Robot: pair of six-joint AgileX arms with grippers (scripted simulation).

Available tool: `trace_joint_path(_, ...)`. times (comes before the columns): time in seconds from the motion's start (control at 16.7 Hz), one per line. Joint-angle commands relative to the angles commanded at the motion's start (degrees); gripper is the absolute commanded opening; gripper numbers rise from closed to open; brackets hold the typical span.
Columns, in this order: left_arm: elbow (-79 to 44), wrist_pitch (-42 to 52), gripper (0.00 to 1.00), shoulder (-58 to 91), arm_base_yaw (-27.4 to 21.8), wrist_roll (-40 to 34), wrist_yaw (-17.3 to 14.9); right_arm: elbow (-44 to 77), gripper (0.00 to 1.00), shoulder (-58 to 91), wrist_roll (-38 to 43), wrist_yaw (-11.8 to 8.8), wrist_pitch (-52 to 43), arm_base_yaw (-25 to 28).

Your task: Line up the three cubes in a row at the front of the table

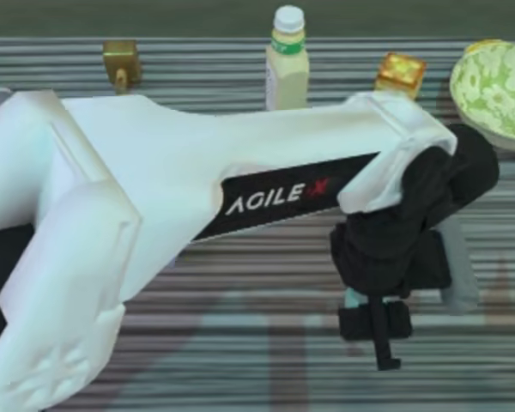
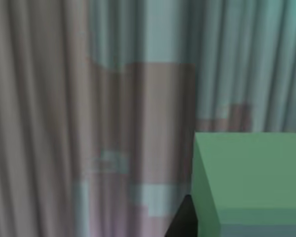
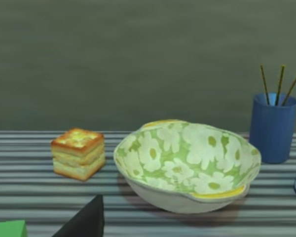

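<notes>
My left arm reaches across the striped table (image 1: 266,343), and its black gripper (image 1: 376,330) hangs right of the middle, toward the front. A mint-green sliver of a cube (image 1: 352,298) peeks out at the gripper's left edge. The left wrist view shows a green cube (image 2: 251,173) close beside the gripper, over the table (image 2: 64,123); I cannot tell whether it is gripped. My right gripper (image 3: 133,232) is outside the top view. It is open, with one dark fingertip (image 3: 91,217) showing and nothing held. A bright green cube (image 3: 5,229) sits at that view's corner. No lavender-blue cube is clearly visible.
Along the back stand a brass hammer (image 1: 120,62), a white bottle (image 1: 287,64), a square piece of layered toasted bread and a flowered green bowl (image 1: 498,86). A blue cup with sticks (image 3: 273,127) stands beside the bowl (image 3: 187,165). The left arm hides much of the table.
</notes>
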State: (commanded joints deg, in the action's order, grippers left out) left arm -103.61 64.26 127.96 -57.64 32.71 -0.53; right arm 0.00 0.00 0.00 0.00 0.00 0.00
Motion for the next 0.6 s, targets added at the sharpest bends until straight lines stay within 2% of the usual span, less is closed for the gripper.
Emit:
trace_joint_path(0.24, 4.5, -6.7, 0.00, 2.5, -0.3, -0.1, 0.0, 0.0, 1.00, 0.0, 0.0, 0.0, 0.0, 0.0)
trace_joint_path(0.48, 4.8, -7.1, 0.00, 2.7, -0.3, -0.1, 0.0, 0.0, 1.00, 0.0, 0.0, 0.0, 0.0, 0.0)
trace_joint_path(0.6, 4.8, -7.1, 0.15, 2.7, -0.3, -0.1, 0.0, 0.0, 1.00, 0.0, 0.0, 0.0, 0.0, 0.0)
